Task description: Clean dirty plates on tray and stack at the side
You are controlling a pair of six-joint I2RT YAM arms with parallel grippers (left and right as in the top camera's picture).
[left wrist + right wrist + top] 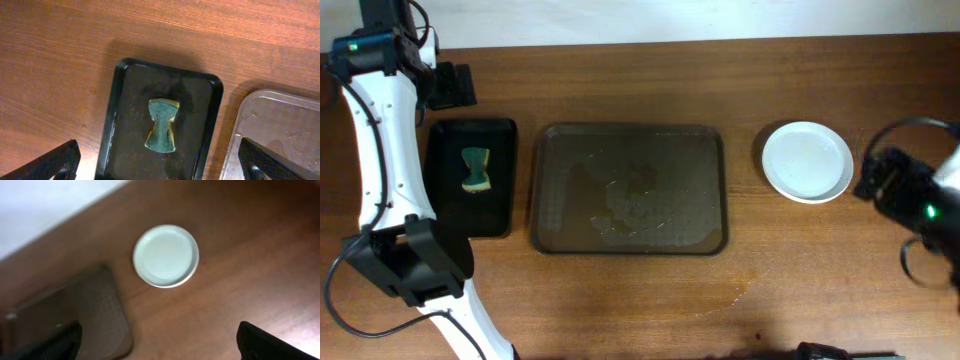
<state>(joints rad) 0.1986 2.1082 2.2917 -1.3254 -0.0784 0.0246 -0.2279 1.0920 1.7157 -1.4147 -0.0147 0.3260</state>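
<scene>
1. The wooden surface (620, 300) carries everything.
2. The brown tray (570, 150) lies in the middle.
3. A narrow black tray (445, 215) sits just left of it.
4. A white plate (807, 161) rests on the surface right of the brown tray, apart from it.
5. The left claw (159, 167) hangs wide open and empty over the black tray. The right claw (160, 345) is likewise spread and empty, near the white plate.
6. A green sponge (475, 170) lies on the black tray.

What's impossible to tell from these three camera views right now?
White plate: seen only from above, overhead and right wrist, so any plates under it are hidden.
Smears on it: too small overhead, blurred in the right wrist view.
Pale marks on the tray: too faint overhead to identify.
Sponge: its underside lies hidden against the black tray.
</scene>
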